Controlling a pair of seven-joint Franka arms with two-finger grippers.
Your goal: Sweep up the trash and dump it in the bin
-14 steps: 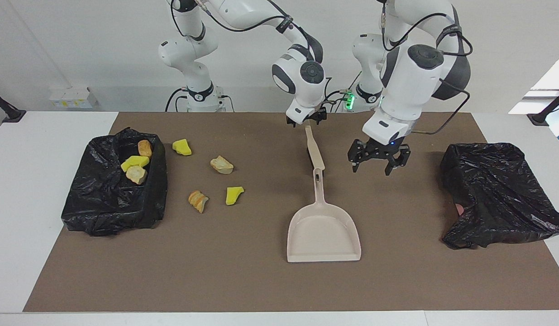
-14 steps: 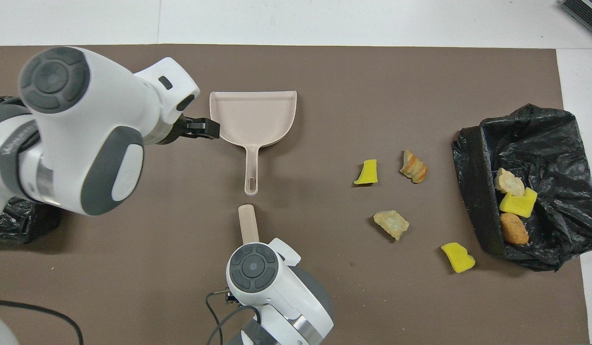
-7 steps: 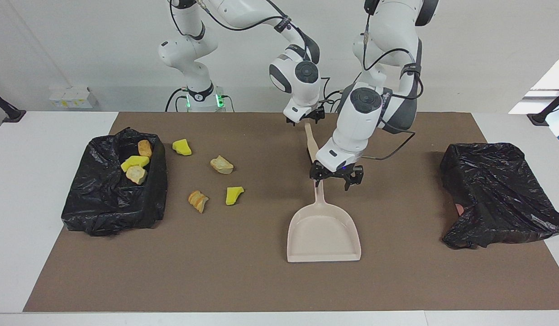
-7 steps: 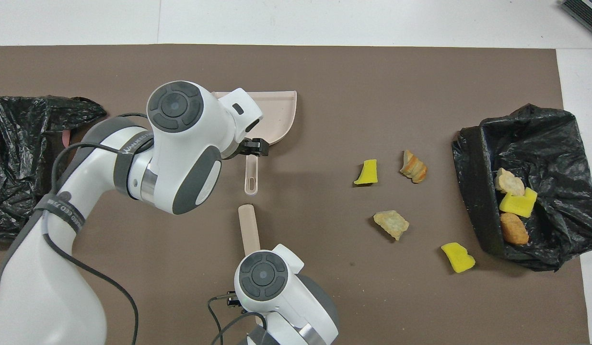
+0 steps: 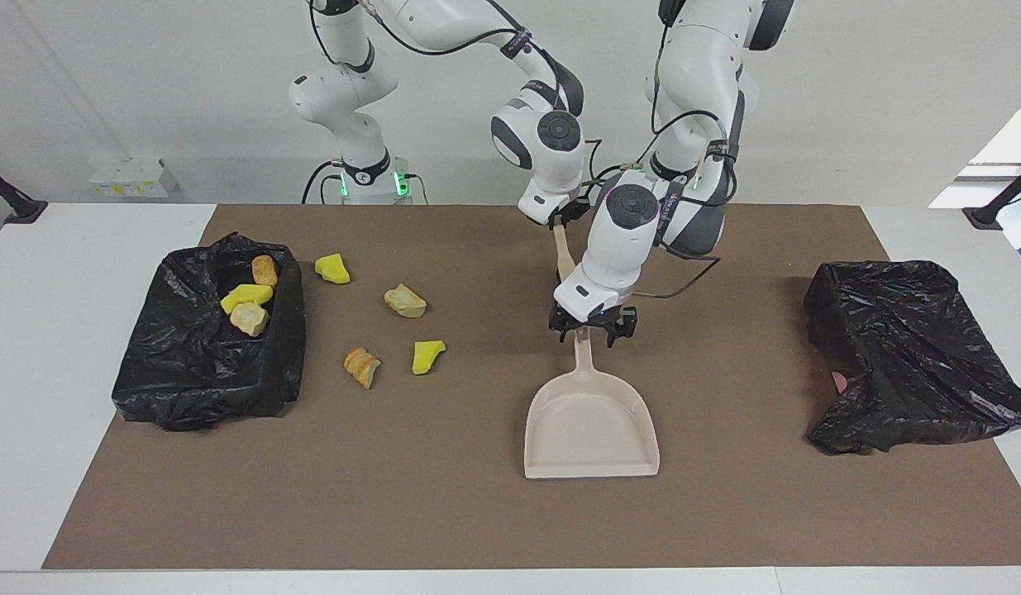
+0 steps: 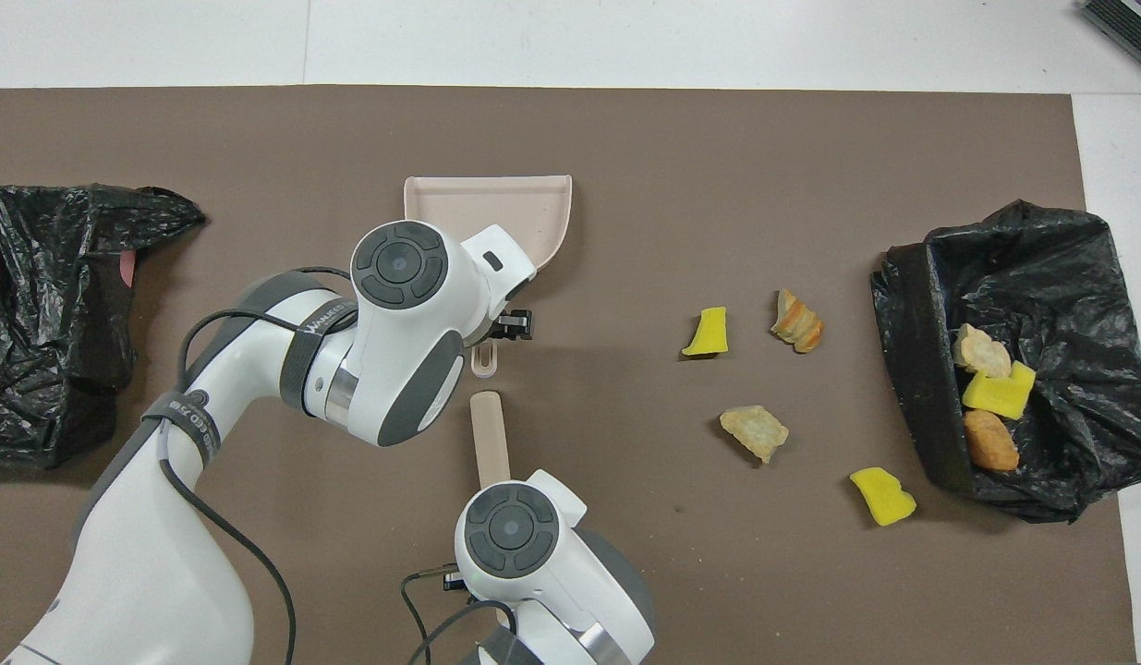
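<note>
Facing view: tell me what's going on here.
The right tool is shut on a beige handle, and the left tool is down at the handle of the dustpan. Four trash pieces lie loose on the mat beside the black bin, which holds three more. Nothing is swept yet.

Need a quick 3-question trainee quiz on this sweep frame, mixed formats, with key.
1. Count: how many trash pieces lie loose on the mat, outside the bin?
2. True or false: the dustpan already has trash in it.
3. What does the right hand hold? A. the beige brush B. the dustpan C. a yellow chunk

Key:
1. Four; three more are already in the bin.
2. False. The pan is empty, and the left hand is at its handle.
3. A
</note>
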